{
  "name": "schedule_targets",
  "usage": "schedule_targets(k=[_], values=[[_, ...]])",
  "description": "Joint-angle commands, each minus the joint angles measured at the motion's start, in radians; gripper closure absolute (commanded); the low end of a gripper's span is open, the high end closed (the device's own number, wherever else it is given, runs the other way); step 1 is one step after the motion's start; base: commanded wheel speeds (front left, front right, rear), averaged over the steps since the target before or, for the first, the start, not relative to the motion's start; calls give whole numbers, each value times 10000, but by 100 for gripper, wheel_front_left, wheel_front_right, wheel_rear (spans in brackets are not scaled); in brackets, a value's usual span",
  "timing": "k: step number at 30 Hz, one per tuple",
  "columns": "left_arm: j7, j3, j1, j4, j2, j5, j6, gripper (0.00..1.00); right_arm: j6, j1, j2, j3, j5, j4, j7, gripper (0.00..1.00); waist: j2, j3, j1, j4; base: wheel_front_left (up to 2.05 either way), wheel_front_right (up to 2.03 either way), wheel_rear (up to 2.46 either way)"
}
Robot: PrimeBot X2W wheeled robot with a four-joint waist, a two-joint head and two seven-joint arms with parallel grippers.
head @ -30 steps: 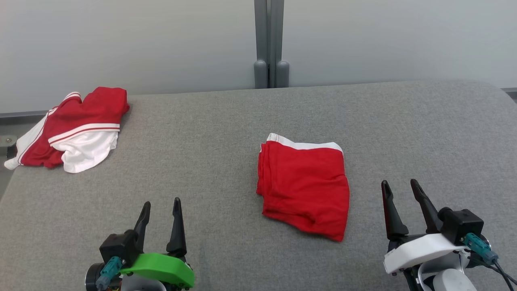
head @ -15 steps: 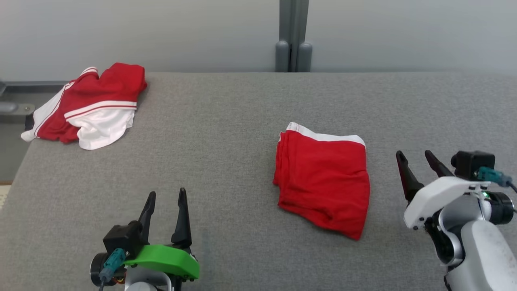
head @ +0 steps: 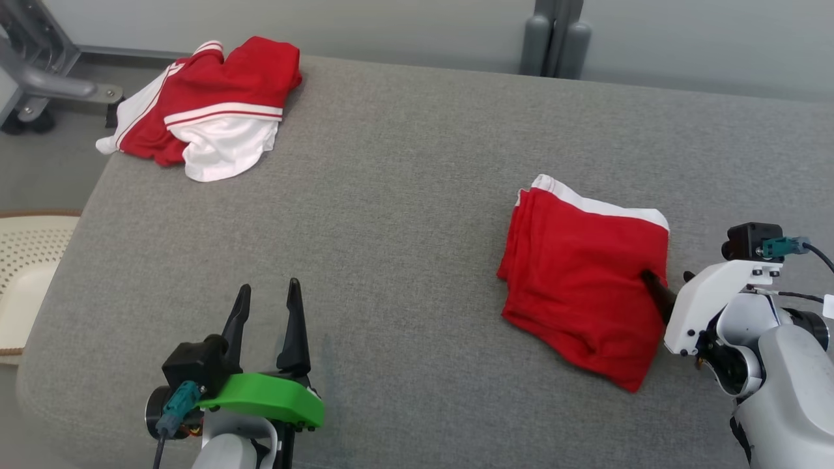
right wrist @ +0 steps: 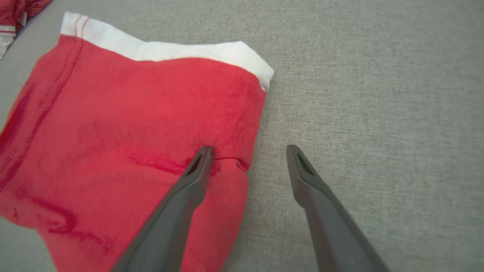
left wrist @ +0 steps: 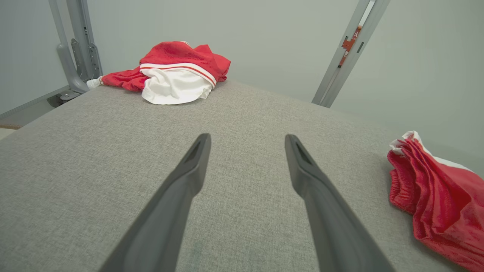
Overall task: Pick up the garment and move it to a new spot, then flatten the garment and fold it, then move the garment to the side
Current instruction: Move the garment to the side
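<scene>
A folded red garment [head: 580, 280] with a white waistband lies flat on the grey padded table [head: 391, 228], right of centre. My right gripper [head: 666, 277] is open at its right edge. In the right wrist view, the left finger [right wrist: 189, 189] lies over the red cloth [right wrist: 132, 124] and the right finger [right wrist: 317, 196] over bare table, with the garment's edge between them. My left gripper [head: 269, 286] is open near the front edge, over bare table and well left of the garment [left wrist: 442, 200]. Nothing is between its fingers [left wrist: 181, 189].
A crumpled red and white garment [head: 215, 104] lies at the table's far left corner, part of it hanging over the edge. Beyond that corner stands a grey metal frame [head: 39, 71]. A cream perforated object [head: 19, 273] sits left of the table. A grey post [head: 554, 39] rises behind.
The head camera has turned, shifting the whole picture. My right gripper has moved in to the folded garment's right edge, one finger now over the cloth. The left gripper has shifted a little.
</scene>
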Motion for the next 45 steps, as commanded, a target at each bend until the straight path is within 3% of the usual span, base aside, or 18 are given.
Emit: schedule_targets(k=[1,4,5,6,7,10,17,25,30,34,39,45], values=[[-5,26,-194,-35,19,15,-6,0,1,-186,-58,15,103,167,44,0,-1,382,0,413,0,0,0],[-5,57,-209,-43,19,54,-16,0,1,-300,-68,129,222,532,75,0,-1,431,0,462,0,0,0],[-5,83,-218,-47,19,81,-16,0,1,-353,-77,184,249,641,64,18,-1,445,0,459,0,0,0],[-5,108,-230,-54,19,105,-17,0,1,-397,-69,228,249,732,36,29,-1,452,0,447,0,0,0],[-5,134,-250,-72,19,157,-21,0,1,-453,-51,293,270,835,13,62,-1,468,0,405,0,0,0],[-5,152,-293,-116,17,231,-51,0,1,-603,-54,465,320,1022,-56,100,-1,510,0,235,0,0,0],[-5,210,-437,-308,18,450,-134,0,-5,-1189,-543,891,375,799,-726,100,-1,804,0,-701,0,0,0],[-5,30,-819,-450,20,859,-332,0,-5,-1595,-1317,840,348,524,-1300,100,-1,1433,0,-2572,0,0,0],[-5,-43,-1139,-327,41,1192,-467,0,-5,-1807,-1300,592,341,610,-1680,100,-1,1812,0,-3842,0,0,0],[-5,-150,-1379,-177,77,1404,-592,0,-4,-1944,-1158,504,280,761,-1941,100,-1,2001,0,-4483,0,0,0],[-5,-243,-1597,-27,103,1508,-689,0,-4,-2090,-952,533,244,1142,-2280,100,-1,2105,0,-4783,0,0,0],[-6,-240,-1679,-35,158,1555,-707,0,-4,-2494,-942,577,80,1710,-2658,100,-1,2154,0,-4479,0,0,0]])
